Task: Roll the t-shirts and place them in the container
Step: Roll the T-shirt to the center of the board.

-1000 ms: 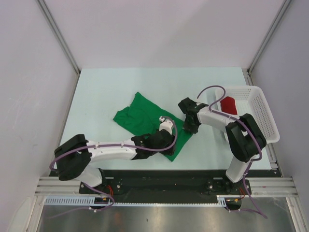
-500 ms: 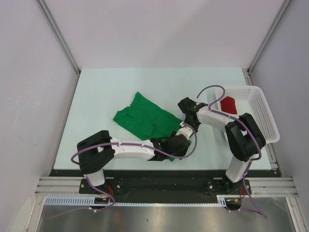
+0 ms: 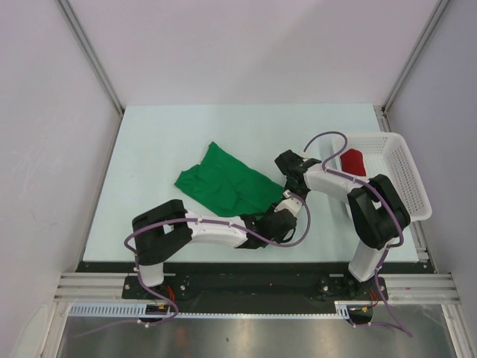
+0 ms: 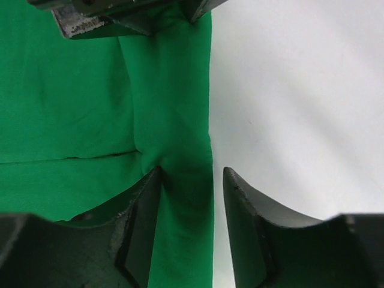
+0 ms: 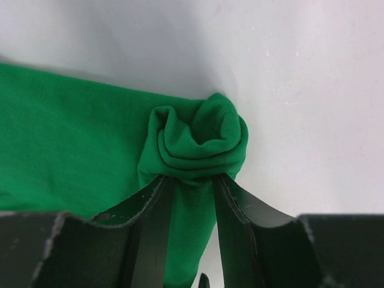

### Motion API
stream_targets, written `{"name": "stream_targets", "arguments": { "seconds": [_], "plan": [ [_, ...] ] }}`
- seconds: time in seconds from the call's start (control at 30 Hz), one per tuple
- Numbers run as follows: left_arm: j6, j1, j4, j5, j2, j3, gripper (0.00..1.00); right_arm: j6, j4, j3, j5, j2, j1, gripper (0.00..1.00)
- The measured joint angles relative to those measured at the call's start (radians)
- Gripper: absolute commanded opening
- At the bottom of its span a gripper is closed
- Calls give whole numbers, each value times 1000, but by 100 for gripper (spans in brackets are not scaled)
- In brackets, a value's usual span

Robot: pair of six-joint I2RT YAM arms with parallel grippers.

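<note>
The green t-shirt (image 3: 223,183) lies partly spread on the pale table. In the right wrist view its right end is bunched up in a loose fold (image 5: 201,135), and my right gripper (image 5: 191,180) is shut on the cloth just behind that fold. My left gripper (image 4: 191,180) is open astride the shirt's right edge (image 4: 174,108). One of its fingers (image 4: 141,204) rests on the cloth and the other stands over bare table. From above, the left gripper (image 3: 289,201) sits just in front of the right gripper (image 3: 292,185). The red t-shirt (image 3: 352,160) lies rolled in the basket.
A white mesh basket (image 3: 406,179) stands at the table's right edge, beside the right arm. The right gripper's finger ends (image 4: 90,21) show at the top of the left wrist view. Bare table (image 3: 186,130) lies behind and left of the shirt.
My left arm has swung right along the shirt's near edge and now sits at its right edge, close to the right gripper. The right arm has held still.
</note>
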Motion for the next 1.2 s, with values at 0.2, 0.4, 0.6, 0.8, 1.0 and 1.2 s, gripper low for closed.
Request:
{"name": "stream_targets", "arguments": {
  "seconds": [0.2,0.4,0.6,0.8,1.0,1.2],
  "plan": [
    [-11,0,-9,-51,23,5,23,-8,0,0,-6,-6,-3,56],
    [-60,8,-12,-46,15,-2,6,-26,6,0,-24,-63,-17,85],
    [-119,57,38,65,-48,-75,1,-36,7,0,-20,-183,-27,86],
    [-218,149,143,263,-142,-210,0,-27,15,-39,-1,-316,-24,80],
    [-313,233,228,434,-187,-299,1,18,42,-193,10,-482,4,67],
    [-379,322,272,606,-190,-331,1,72,79,-303,14,-514,76,59]
  ]
}}
